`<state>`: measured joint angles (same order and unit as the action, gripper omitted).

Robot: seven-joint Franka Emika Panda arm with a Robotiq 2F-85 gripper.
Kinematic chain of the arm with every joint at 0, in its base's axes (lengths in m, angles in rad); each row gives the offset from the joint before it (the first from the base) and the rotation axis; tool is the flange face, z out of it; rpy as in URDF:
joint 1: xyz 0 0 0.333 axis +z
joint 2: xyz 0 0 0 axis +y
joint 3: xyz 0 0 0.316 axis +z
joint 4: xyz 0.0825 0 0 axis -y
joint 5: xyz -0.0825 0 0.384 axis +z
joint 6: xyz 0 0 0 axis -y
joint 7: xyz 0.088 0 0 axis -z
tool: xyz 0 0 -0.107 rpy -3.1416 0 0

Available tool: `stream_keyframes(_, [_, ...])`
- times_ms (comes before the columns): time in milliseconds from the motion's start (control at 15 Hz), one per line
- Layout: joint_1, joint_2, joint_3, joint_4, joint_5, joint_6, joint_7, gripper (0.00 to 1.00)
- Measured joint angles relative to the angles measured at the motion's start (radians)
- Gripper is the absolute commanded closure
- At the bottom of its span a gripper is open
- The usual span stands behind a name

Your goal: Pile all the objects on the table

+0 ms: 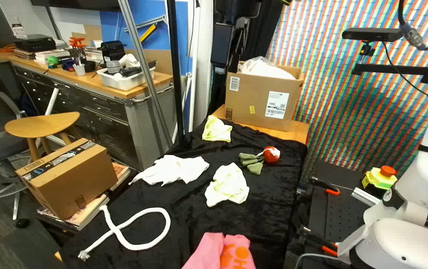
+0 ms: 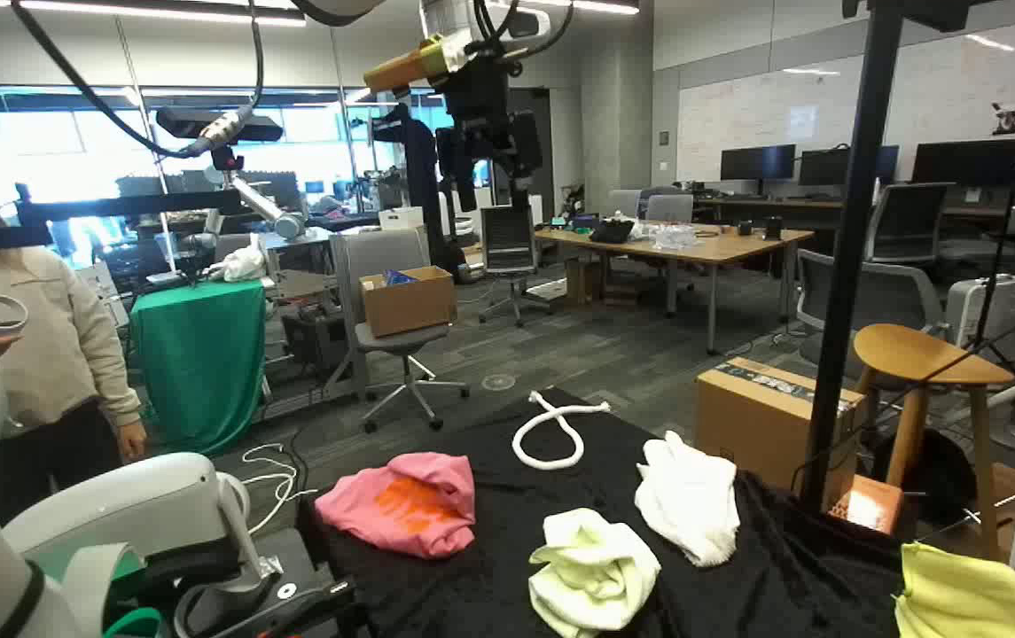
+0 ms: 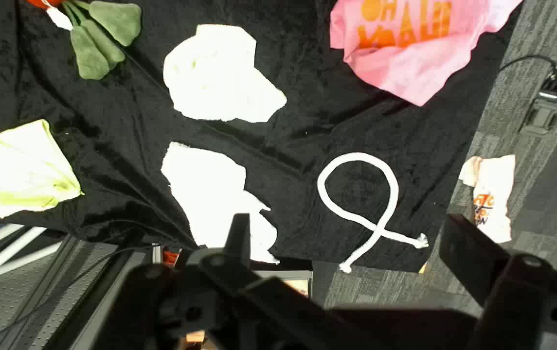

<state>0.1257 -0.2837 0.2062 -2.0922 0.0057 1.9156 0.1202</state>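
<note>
Spread apart on the black-covered table [image 1: 270, 216] lie several soft objects. A pink cloth with orange lettering [image 2: 409, 505] is bunched near one end. Toward the middle sit a pale yellow-green cloth [image 1: 228, 185] and a white cloth [image 1: 172, 170]. A brighter yellow-green cloth [image 1: 216, 130] lies at the cardboard box's end, and a red plush radish with green leaves [image 1: 271, 155] rests near it. A looped white rope [image 3: 390, 194] lies by the table's edge. High above the table, my gripper [image 3: 346, 218] is open, its fingers [image 3: 240, 238] wide apart with nothing held.
A labelled cardboard box [image 1: 262, 99] stands past the table's end. A black upright post [image 2: 853, 257] rises beside the table, with another brown box [image 1: 68, 175] and a wooden stool [image 1: 42, 125] outside it. A white printed item [image 3: 494, 199] lies on the floor.
</note>
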Motion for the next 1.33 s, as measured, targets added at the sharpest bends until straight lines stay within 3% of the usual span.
stream_keyframes(600, [-0.013,0.029,-0.023,0.010,-0.011,0.027,0.001,0.00])
stream_keyframes(1333, [-0.134,0.238,-0.173,0.090,-0.114,0.206,0.013,0.00])
